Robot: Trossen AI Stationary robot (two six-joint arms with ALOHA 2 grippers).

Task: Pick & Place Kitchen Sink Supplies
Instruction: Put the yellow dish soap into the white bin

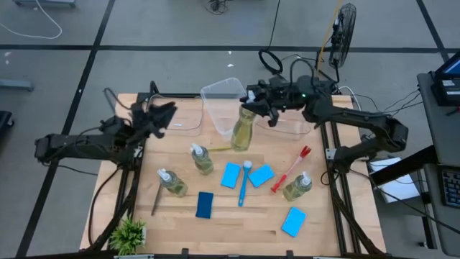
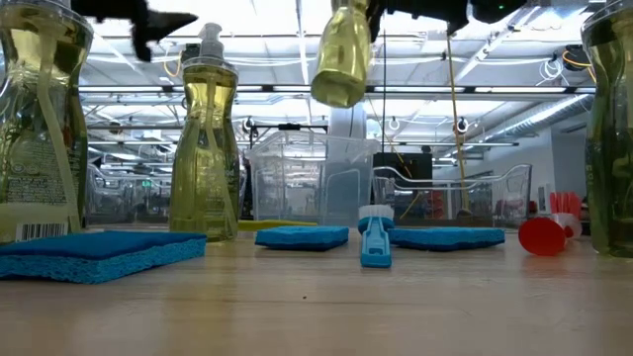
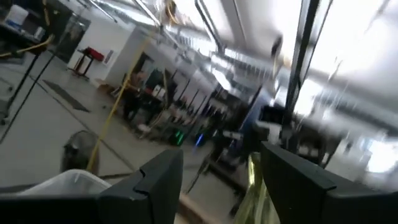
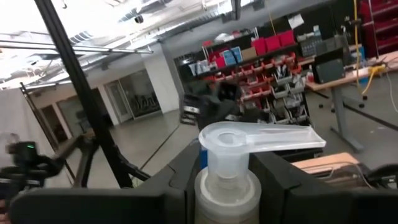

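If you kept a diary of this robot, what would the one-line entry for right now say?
right gripper: shut on clear pump bottle of yellow-green liquid, lifted beside clear plastic bin | left gripper: open, raised over table's left | three bottles, sponges, brushes on table

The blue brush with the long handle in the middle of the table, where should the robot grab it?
Best guess: the thin blue long-handled brush lies flat on the wooden table, white head away from the front edge. Grip the handle's middle from straight above, fingers across its narrow width. The blue rectangular sponges flank the head end, so the lower handle has more room.
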